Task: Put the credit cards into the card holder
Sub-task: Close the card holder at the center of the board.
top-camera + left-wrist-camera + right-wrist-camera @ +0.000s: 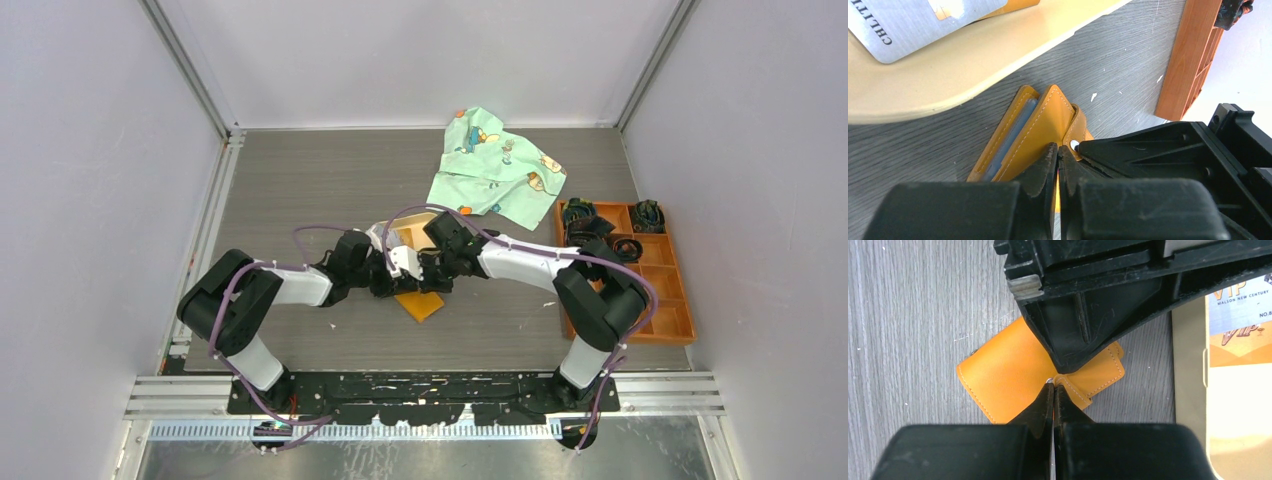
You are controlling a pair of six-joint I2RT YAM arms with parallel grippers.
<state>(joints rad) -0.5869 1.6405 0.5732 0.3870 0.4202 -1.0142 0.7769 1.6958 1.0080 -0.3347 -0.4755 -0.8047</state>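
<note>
The orange card holder [421, 305] lies on the table between both arms. In the left wrist view its leaves [1040, 122] are spread apart and a bluish credit card [1015, 131] sits in one pocket. My left gripper [1058, 148] is shut on a leather leaf. My right gripper [1053, 384] is shut on the flap by the snap button, over the holder's back [1003, 377]. From above, the left gripper [392, 288] and right gripper [432, 283] nearly touch. Other credit cards lie on the tan tray: a silver-grey one [913, 20] and a VIP one [1240, 320].
The oval tan tray [412, 222] sits just behind the grippers, its rim [948, 80] close to the holder. A large orange compartment box [650, 290] with dark parts stands at the right. A green printed cloth [495, 175] lies at the back.
</note>
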